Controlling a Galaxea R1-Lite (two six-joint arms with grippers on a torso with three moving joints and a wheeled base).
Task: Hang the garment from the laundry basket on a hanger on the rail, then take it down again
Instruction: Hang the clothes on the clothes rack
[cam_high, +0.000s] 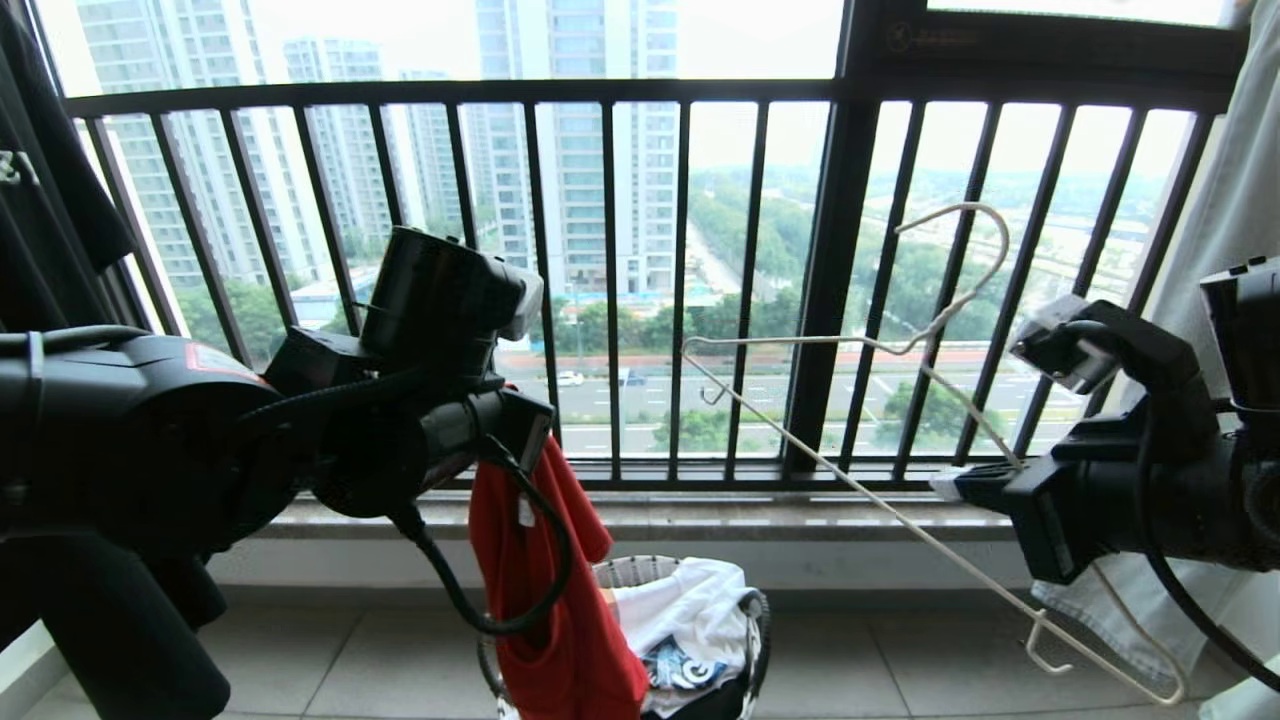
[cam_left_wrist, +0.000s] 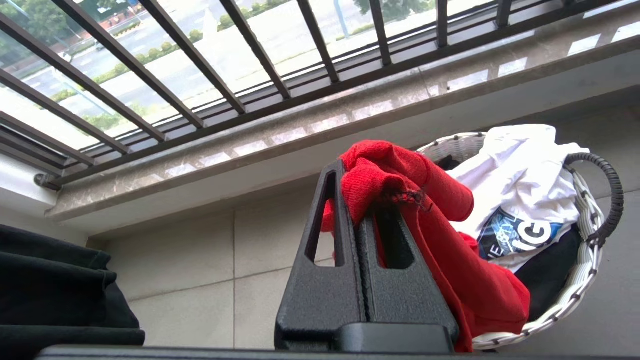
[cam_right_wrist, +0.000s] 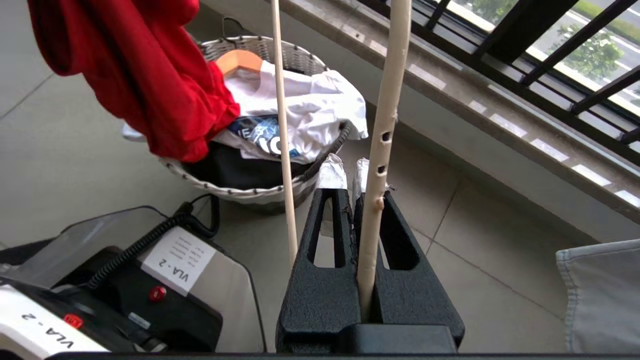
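Left pincer (cam_left_wrist: 367, 200) clamped tight on fold of red garment (cam_high: 545, 600); cloth hangs clear above laundry basket (cam_high: 760, 620), lifted free for hanging.
Right pincer (cam_right_wrist: 350, 190) closed on hanger (cam_high: 930, 540) at one arm, frame tilted, hook (cam_high: 985, 235) up.
Both items held apart, level: judged setup for threading hanger into neck.
Rail not in view.

The right gripper (cam_right_wrist: 344, 175) is clamped on the hanger (cam_right_wrist: 382, 135); beyond the fingertips (cam_right_wrist: 330, 172), the basket (cam_right_wrist: 280, 192) with the red garment (cam_right_wrist: 135, 75) hanging above.
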